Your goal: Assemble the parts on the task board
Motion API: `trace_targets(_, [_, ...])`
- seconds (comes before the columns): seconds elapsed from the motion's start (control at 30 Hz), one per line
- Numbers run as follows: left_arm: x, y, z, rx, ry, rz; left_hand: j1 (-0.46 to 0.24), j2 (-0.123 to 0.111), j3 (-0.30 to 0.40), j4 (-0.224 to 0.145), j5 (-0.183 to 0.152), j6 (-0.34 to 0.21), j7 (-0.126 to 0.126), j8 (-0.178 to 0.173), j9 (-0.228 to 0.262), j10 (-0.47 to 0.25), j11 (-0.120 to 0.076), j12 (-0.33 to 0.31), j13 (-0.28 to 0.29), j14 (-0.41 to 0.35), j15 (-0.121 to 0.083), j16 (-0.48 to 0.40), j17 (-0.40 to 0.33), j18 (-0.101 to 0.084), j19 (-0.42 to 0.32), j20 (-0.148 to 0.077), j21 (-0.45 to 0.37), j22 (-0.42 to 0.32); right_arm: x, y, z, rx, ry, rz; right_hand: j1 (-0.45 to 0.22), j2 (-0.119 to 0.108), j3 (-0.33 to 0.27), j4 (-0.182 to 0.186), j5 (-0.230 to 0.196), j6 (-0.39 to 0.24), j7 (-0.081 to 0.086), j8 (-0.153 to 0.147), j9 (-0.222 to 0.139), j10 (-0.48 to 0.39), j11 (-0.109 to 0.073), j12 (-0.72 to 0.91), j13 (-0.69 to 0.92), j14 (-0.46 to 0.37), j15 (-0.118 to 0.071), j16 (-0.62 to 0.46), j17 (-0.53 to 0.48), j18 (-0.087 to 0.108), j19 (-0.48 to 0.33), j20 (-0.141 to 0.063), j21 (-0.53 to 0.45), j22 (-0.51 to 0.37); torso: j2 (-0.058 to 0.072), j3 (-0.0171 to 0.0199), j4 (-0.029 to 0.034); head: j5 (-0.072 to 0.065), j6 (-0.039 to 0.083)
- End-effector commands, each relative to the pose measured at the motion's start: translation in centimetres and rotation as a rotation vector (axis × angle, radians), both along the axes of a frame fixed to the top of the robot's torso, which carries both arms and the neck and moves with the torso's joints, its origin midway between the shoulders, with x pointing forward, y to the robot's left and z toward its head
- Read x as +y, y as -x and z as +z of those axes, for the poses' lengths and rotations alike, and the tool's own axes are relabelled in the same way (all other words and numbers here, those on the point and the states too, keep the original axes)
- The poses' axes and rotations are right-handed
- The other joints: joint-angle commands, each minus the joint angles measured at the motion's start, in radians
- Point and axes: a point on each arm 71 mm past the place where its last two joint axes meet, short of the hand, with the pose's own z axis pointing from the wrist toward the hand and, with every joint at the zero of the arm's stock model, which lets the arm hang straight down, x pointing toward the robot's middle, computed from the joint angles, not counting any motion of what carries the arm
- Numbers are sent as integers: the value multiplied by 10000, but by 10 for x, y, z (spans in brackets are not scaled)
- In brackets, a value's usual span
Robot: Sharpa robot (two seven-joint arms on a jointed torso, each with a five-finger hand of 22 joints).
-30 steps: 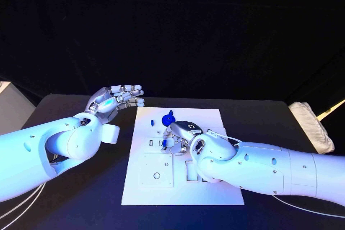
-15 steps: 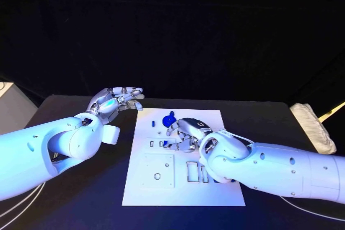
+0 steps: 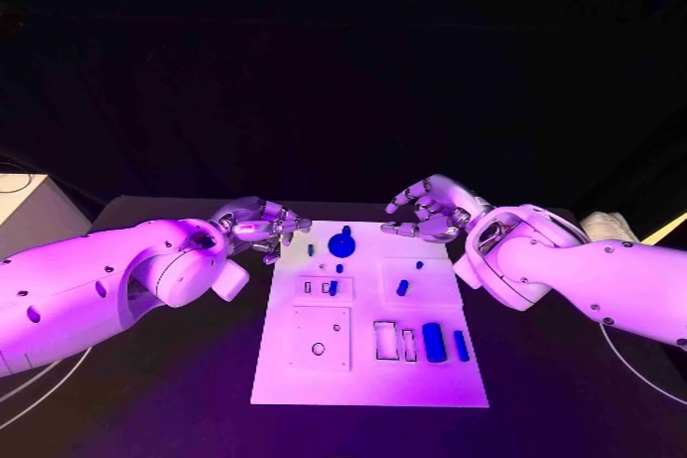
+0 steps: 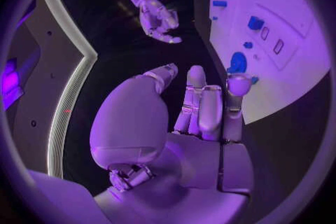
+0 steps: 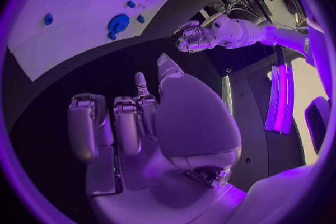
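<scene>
We see the white board (image 3: pixel 369 379) at centre-bottom of the head view, on the black table (image 3: pixel 172 398). Left hand (image 3: pixel 262 225) sits just off the board's upper-left corner, fingers curled in, holding nothing. Right hand (image 3: pixel 428 212) hovers above the upper-right corner, fingers loosely bent and apart, empty. Blue round part (image 3: pixel 343 243) sits near the top edge between the hands; blue bars (image 3: pixel 434 341) stand at lower right.

So the count: one white rectangular task board (image 3: pixel 369 379) on the black tabletop (image 3: pixel 158 398), two silver many-fingered hands, the left hand (image 3: pixel 262 227) and the right hand (image 3: pixel 427 212). Small blue parts: roughly eight, with one round disc-shaped one (image 3: pixel 343 243) at 12 o'clock.
</scene>
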Motion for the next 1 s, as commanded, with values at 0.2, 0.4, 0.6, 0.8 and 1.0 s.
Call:
trace_targets(0.2, [-26, -8, -17, 906, -5299, -1966, -272, -58, -289, 659, -2, -138, -134, 639, 547, 241, -82, 860, 865, 220, -56, 409, 477, -181, 327, -54, 434, 622, -19, -8, -1, 819, -816, -280, 104, 8, 81, 8, 118, -27, 5, 37, -1, 239, 2, -115, 1748, 960, 9, -38, 2241, 160, 498, 5, -165, 1825, -264, 112, 57, 146, -234])
trace_targets(0.4, [-43, -19, -20, 1012, -6669, -2488, -196, -13, -293, 733, 34, -162, -164, 810, 705, 115, -103, 808, 789, 171, -68, 357, 404, -172, 265, -58, 430, 593, -22, -10, -2, 917, -803, -378, 137, 0, 113, 6, 237, -109, 23, 15, -15, 192, 16, -188, 1702, 945, 18, -64, 2188, 180, 458, 9, -254, 1772, -287, 145, 57, 191, -276])
trace_targets(0.6, [-57, -27, -23, 1165, -7285, -2880, -321, 37, -366, 836, 22, -254, -150, 931, 849, 45, -88, 807, 774, 136, -57, 332, 370, -170, 221, -55, 436, 591, -22, -10, -3, 999, -757, -413, 139, -3, 117, 7, 258, -123, 27, 11, -18, 173, 19, -218, 1683, 939, 19, -75, 2166, 187, 443, 10, -287, 1751, -244, 134, 55, 193, -272])
trace_targets(0.8, [-70, -33, -25, 1276, -7616, -3086, -664, 70, -574, 857, 6, -411, -125, 1063, 1046, -54, -61, 805, 742, 92, -34, 299, 319, -165, 159, -39, 441, 580, -21, -10, -4, 1032, -664, -450, 135, 1, 124, 15, 285, -147, 33, 3, -22, 150, 24, -256, 1659, 930, 22, -91, 2133, 201, 417, 12, -344, 1715, -215, 112, 81, 192, -278])
trace_targets(1.0, [-75, -37, -28, 1497, -8067, -3222, -966, 93, -788, 861, -2, -513, -103, 1119, 1161, -141, -36, 790, 699, 60, -10, 281, 289, -156, 97, -21, 432, 546, -20, -11, -4, 950, -654, -499, 114, 16, 147, 32, 323, -212, 50, -14, -33, 28, 38, -449, 1537, 872, 33, -193, 1921, 273, 276, 21, -653, 1519, -209, 118, 70, 227, -322])
